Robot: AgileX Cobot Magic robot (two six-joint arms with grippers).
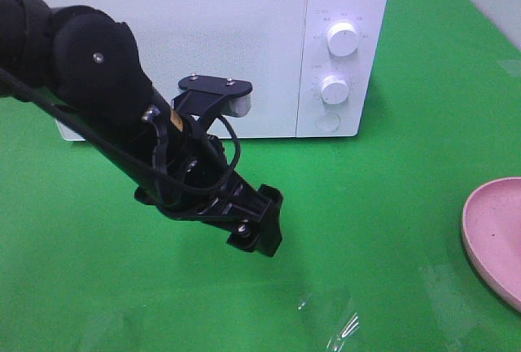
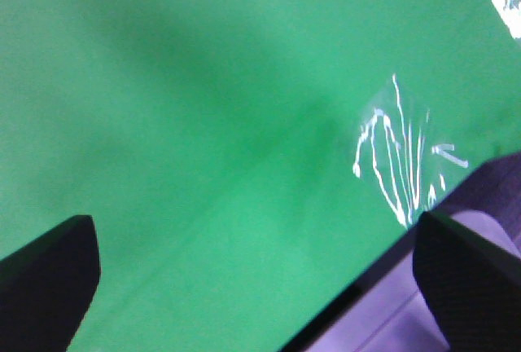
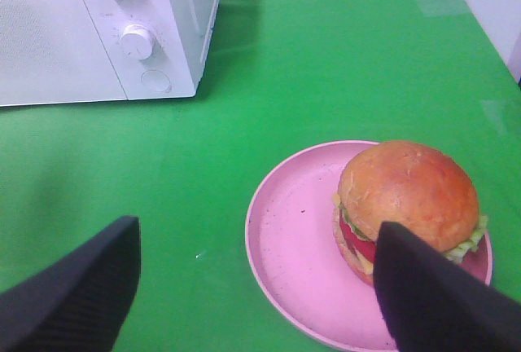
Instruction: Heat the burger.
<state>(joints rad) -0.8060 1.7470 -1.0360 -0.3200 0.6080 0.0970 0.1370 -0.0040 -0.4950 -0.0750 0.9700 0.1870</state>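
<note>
One burger [image 3: 407, 201] upright, bun dome up, on pink plate [image 3: 293, 246].

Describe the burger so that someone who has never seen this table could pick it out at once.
Start at the white microwave standing on the green table, then look across the green to the round pink plate. The burger sits on the plate's far side from the microwave; it is the only food there, with a glossy brown bun over lettuce, tomato and cheese.

Microwave [image 1: 203, 34] panel markings too small to read.
</note>
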